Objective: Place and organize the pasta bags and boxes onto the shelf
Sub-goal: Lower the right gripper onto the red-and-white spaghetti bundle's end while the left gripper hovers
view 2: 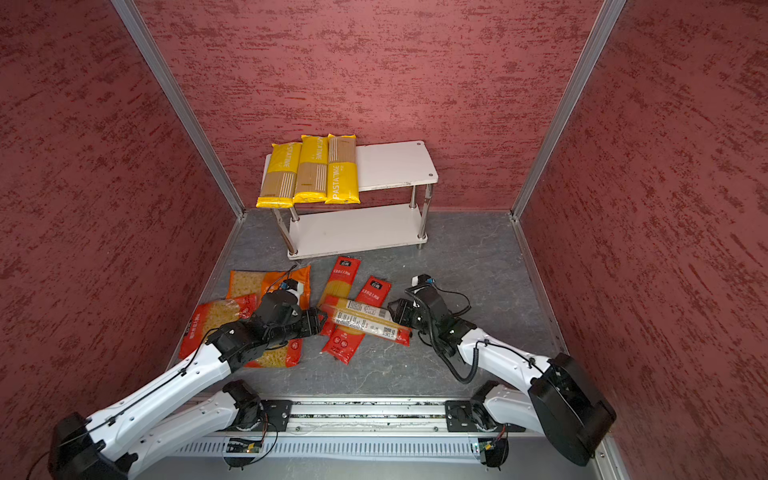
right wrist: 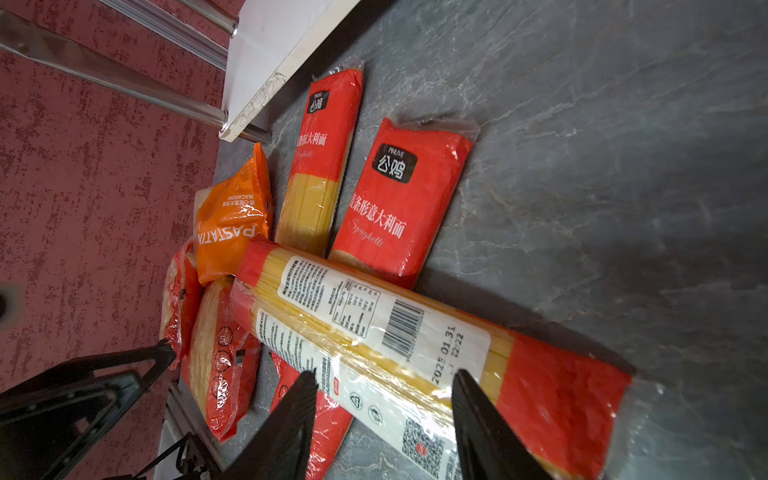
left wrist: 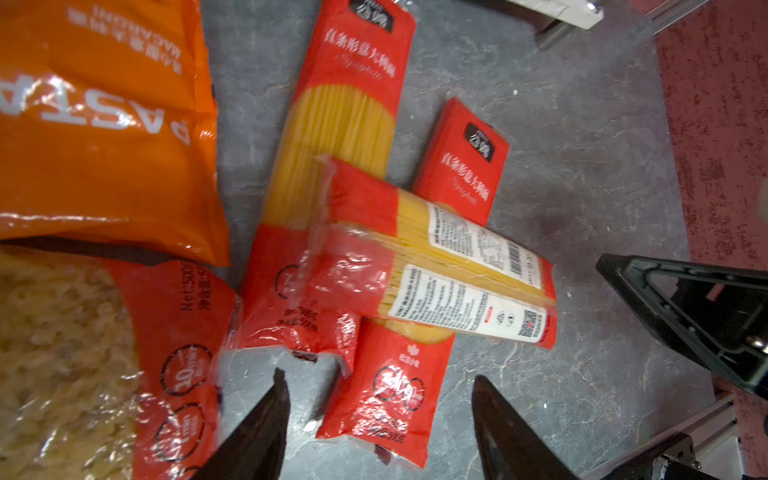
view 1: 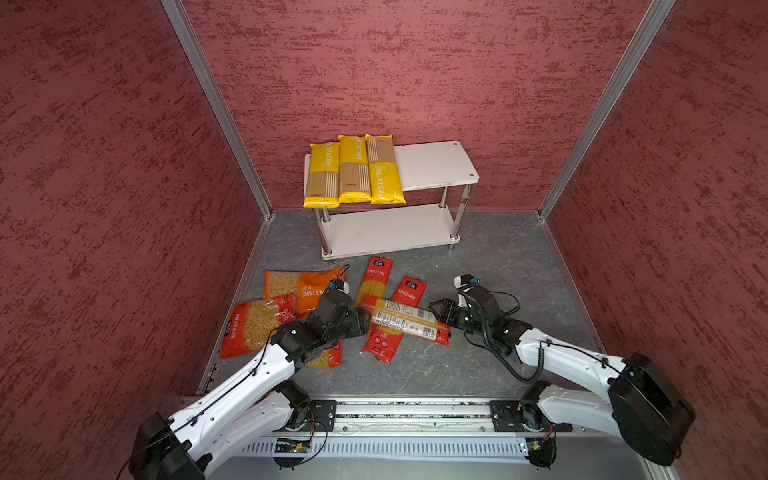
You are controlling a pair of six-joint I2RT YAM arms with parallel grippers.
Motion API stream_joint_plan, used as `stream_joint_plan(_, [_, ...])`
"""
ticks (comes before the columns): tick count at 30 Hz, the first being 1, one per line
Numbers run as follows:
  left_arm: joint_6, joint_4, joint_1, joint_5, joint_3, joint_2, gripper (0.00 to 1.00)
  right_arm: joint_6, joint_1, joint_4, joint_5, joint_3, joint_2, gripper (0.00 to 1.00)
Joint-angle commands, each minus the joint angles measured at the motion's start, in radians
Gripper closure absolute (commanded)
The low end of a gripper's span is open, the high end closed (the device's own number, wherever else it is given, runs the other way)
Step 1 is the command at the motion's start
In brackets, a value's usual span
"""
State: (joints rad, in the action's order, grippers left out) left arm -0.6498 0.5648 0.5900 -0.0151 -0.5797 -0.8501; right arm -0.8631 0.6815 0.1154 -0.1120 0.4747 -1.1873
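Right wrist: "Spaghetti"-labelled red bag (right wrist: 401, 199)

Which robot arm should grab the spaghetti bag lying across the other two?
Probably the right. The right gripper is open and frames the crosswise spaghetti bag in its wrist view; the left gripper, also open, faces a lower bag end.

Fairly bright, even light falls from above in both top views, with soft shadow under the shelf (view 1: 436, 166). The walls (view 1: 83, 208) lean outward toward the frame edges. In the left wrist view, the bags (left wrist: 353, 124) ahead of the left gripper (left wrist: 378, 374) are blurred, their small print smeared and white glare on the plastic. Ahead of the right gripper (right wrist: 384, 372) the spaghetti bag (right wrist: 374, 332) is sharp and glossy. It casts a dark shadow on the floor (right wrist: 582, 291). The fingers (right wrist: 286, 432) show as black silhouettes.
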Motion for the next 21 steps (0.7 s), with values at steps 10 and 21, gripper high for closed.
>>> stream_joint_plan(10, [0.063,-0.289,-0.255,0.307,0.144,-0.007,0.32,-0.040,0.019,-0.269,0.084,-0.008,0.029,0.44])
stream_joint_plan(21, [0.046,-0.426,-0.218,0.280,0.142,-0.176,0.33,-0.080,0.018,-0.132,0.057,-0.103,0.026,0.41])
